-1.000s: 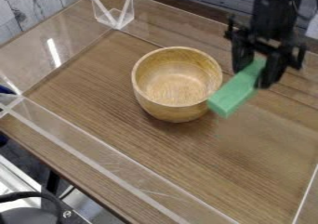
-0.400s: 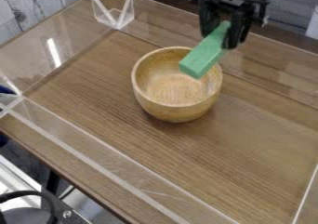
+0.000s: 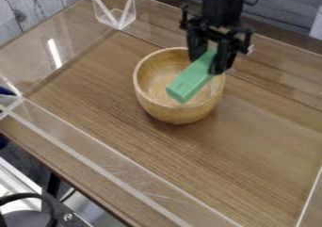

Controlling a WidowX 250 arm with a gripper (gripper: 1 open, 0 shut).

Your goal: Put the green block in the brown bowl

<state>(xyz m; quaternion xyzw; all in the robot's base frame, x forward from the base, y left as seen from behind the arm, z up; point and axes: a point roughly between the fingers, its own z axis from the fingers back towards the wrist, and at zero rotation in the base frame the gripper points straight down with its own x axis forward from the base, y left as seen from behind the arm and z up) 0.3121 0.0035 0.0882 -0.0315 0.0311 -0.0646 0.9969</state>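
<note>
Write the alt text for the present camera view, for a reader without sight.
A dark end effector holds a green block, tilted, over the brown wooden bowl on a wooden table.

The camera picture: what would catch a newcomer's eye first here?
Probably the bright green block, held tilted over the round brown bowl near the middle of the picture. Next comes the dark gripper gripping its upper end, reaching in from the top. A small clear object stands toward the upper left.
</note>
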